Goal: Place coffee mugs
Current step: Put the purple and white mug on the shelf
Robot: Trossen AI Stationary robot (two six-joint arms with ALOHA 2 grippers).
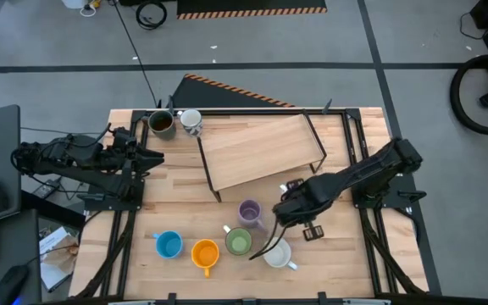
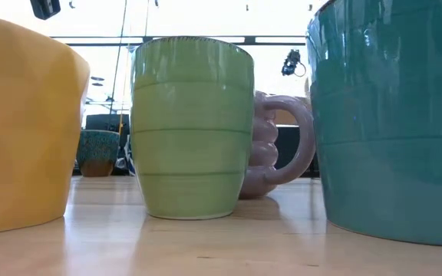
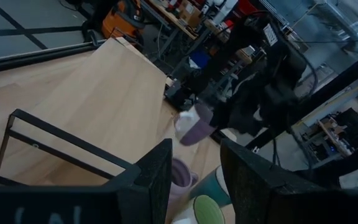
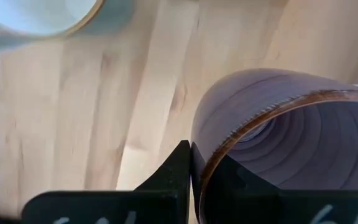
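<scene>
In the high view, blue [image 1: 169,245], orange [image 1: 205,252], green [image 1: 239,242] and white-lined teal mugs stand in a row near the table's near edge. One lilac mug [image 1: 250,212] stands just behind the green one. The dark brown mug [image 1: 161,124] and the white-grey patterned mug [image 1: 191,122] stand at the far left. My right gripper [image 1: 285,212] is beside the standing lilac mug, shut on the second lilac mug [image 3: 194,127]. My left gripper [image 3: 194,186] is open at the table's left side, touching nothing. My right gripper grips the second lilac mug by its wall at the rim [image 4: 199,163]. One finger [image 4: 180,167] lies outside the wall and the other reaches inside the mouth. The fingers come straight down, the arm reaching in from the table's right. The mug is lifted clear of the table and tilted, its mouth toward the wrist.
A wooden shelf board on a black wire frame [image 1: 261,152] stands tilted across the far middle of the table. Bare wood lies between it and the row of mugs. In the low view the orange [image 2: 21,123], green [image 2: 192,126] and white-lined teal mugs fill the foreground.
</scene>
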